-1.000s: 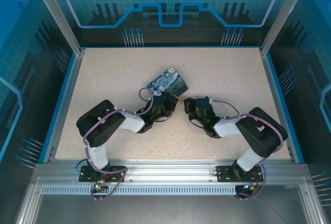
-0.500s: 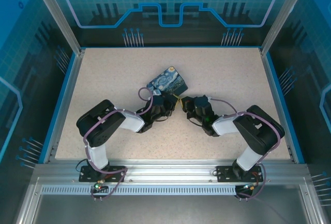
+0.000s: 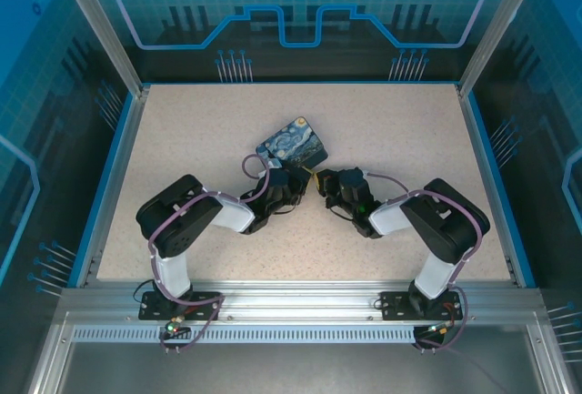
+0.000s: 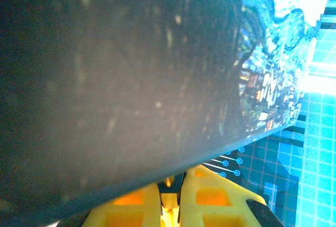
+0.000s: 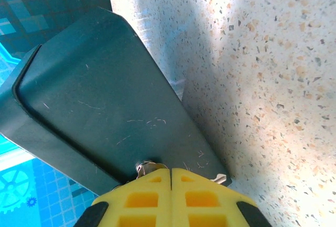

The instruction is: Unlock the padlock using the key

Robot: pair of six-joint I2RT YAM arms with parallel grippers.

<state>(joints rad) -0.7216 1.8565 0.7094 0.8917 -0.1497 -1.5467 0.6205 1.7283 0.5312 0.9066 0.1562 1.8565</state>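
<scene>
Two grippers, one box, one padlock. The starry-print box [image 3: 293,142] lies mid-table, its dark side facing the left gripper [image 4: 173,198], whose yellow fingers [image 4: 210,206] stand nearly closed; what they pinch cannot be told. The right gripper [image 5: 170,177] is pressed together, its tips touching the padlock [image 5: 143,167], a small metal piece on the box's edge; the key cannot be made out. Surface: speckled beige table [image 3: 391,121], blue-rimmed. Surround: aluminium posts [image 3: 95,25] and blue printed panels [image 3: 300,3].
</scene>
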